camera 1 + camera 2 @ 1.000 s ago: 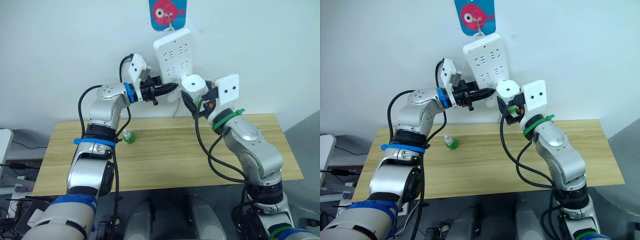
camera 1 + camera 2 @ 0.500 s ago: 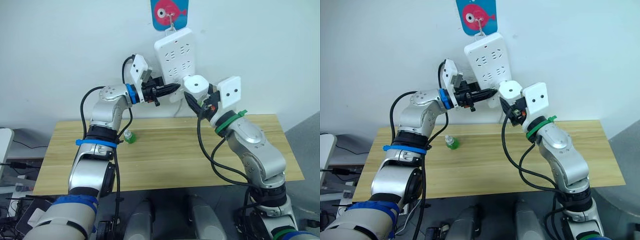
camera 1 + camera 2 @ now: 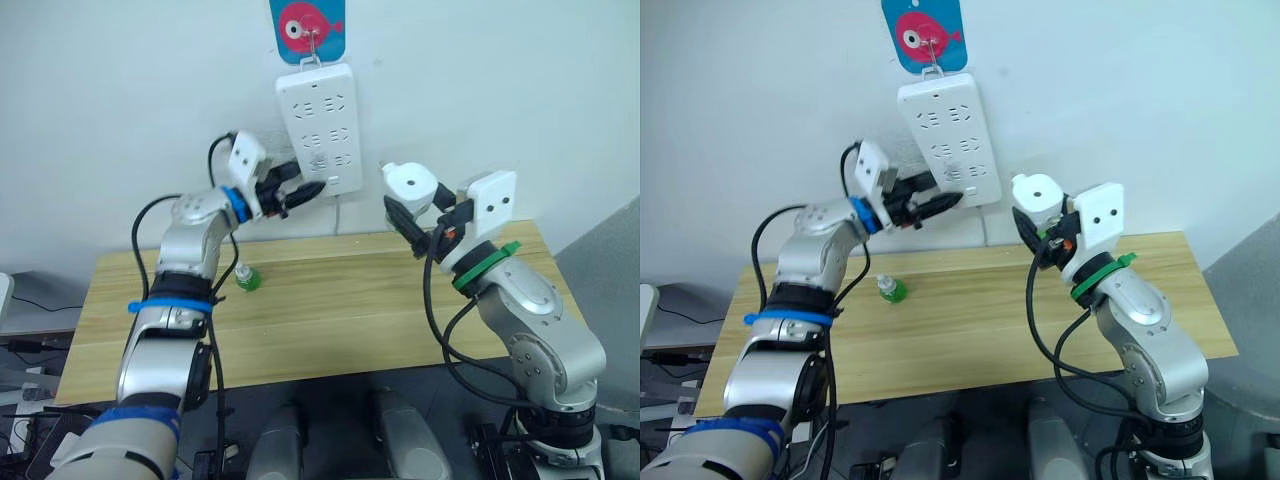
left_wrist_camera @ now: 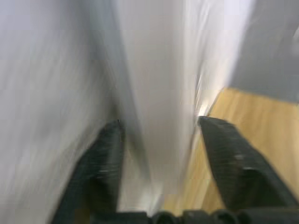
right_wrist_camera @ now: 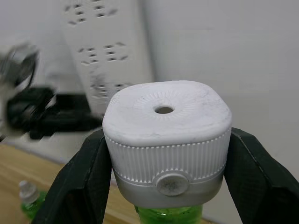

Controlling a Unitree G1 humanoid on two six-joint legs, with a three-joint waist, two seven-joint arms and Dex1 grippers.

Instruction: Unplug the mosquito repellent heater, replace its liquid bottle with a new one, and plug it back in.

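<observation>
Above table [image 3: 330, 310], heater [image 5: 166, 140] upright

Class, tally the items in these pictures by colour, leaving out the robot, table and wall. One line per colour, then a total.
White: 2 (rectangular plastic power strip; rounded plastic mosquito repellent heater)
Green: 1 (small liquid bottle on the table)
Blue and pink: 1 (fish wall hook)
Total: 4
</observation>
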